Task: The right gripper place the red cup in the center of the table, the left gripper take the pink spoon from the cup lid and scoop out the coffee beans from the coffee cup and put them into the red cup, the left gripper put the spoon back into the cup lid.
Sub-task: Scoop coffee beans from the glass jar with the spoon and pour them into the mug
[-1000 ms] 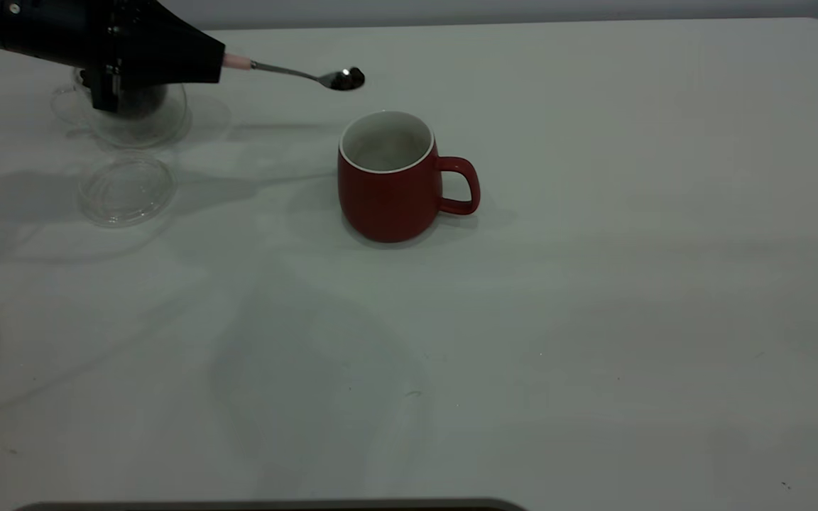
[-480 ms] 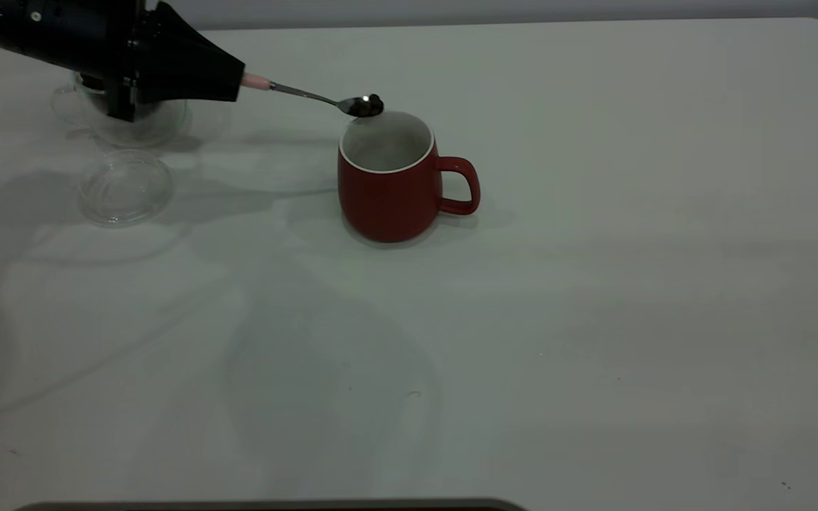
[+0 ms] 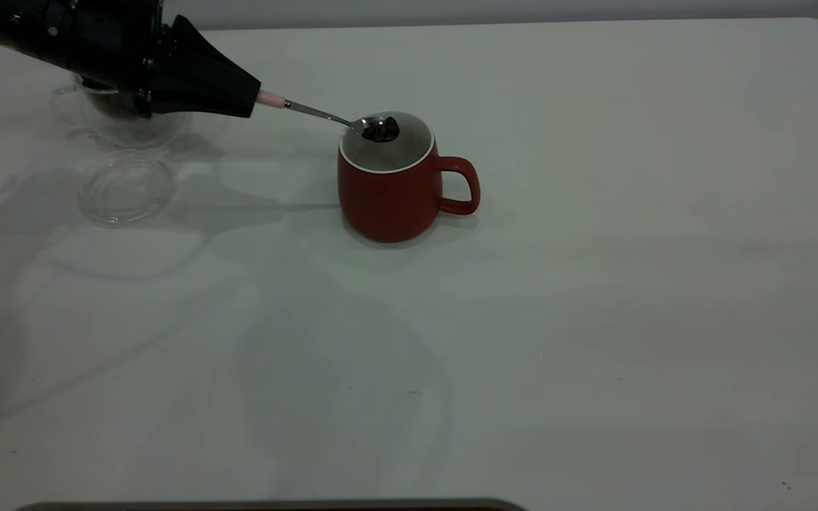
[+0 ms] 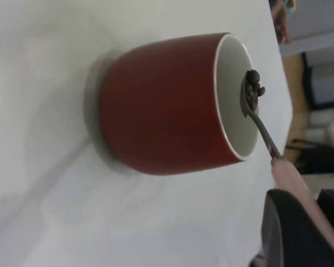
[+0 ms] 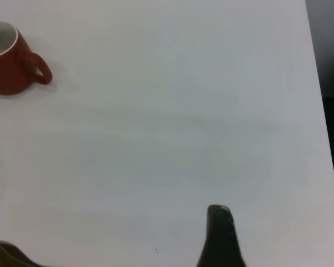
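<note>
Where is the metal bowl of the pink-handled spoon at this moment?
In the exterior view, the spoon bowl, carrying coffee beans, hangs over the red ceramic cup's opening, held by the left gripper.

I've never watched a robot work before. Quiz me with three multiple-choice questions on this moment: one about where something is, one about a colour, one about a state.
1. Where is the bowl of the pink spoon?
A. over the mouth of the red cup
B. lying on the cup lid
C. inside the coffee cup

2. What colour is the inside of the red cup?
A. black
B. white
C. red

3. What is the state of the spoon's bowl?
A. empty
B. full of water
C. loaded with coffee beans

Answers:
1. A: the left tool holds the spoon out so that its bowl sits above the cup's rim.
2. B: the wall inside the rim shows white.
3. C: dark coffee beans sit heaped in the bowl.
</note>
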You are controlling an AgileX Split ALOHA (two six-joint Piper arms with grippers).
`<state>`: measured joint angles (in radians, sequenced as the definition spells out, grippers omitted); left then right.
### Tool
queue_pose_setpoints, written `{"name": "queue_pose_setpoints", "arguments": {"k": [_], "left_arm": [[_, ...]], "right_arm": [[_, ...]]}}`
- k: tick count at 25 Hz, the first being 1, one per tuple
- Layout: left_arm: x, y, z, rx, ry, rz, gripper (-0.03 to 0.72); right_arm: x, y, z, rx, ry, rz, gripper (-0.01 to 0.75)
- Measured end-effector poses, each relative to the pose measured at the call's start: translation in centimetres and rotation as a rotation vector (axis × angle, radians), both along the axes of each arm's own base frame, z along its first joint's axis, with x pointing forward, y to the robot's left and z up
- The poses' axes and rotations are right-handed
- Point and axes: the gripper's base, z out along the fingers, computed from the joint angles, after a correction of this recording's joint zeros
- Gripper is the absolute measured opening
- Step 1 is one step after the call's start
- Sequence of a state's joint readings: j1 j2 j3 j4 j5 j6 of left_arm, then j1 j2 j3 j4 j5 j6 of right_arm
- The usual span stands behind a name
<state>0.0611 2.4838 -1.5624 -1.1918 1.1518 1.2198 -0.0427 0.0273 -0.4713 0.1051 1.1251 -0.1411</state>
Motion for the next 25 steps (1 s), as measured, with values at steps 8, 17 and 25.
{"name": "queue_pose_setpoints", "arguments": {"k": [8,17,25], "left_arm": [[0.2,0.0,0.0,-0.006,-0.381,-0.166,0.119],[0.9,-0.1,0.3,-0.030,-0.485,-0.124,0.119],[0.6,2.7,2.6,0.007,-0.194,0.034,0.119]], "right_arm": [[0.0,0.0,0.0,0.000,0.000,0.000,0.591],[0.0,0.0,0.0,0.000,0.000,0.000,0.591],[0.0,0.0,0.0,0.000,0.000,0.000,0.591]]}}
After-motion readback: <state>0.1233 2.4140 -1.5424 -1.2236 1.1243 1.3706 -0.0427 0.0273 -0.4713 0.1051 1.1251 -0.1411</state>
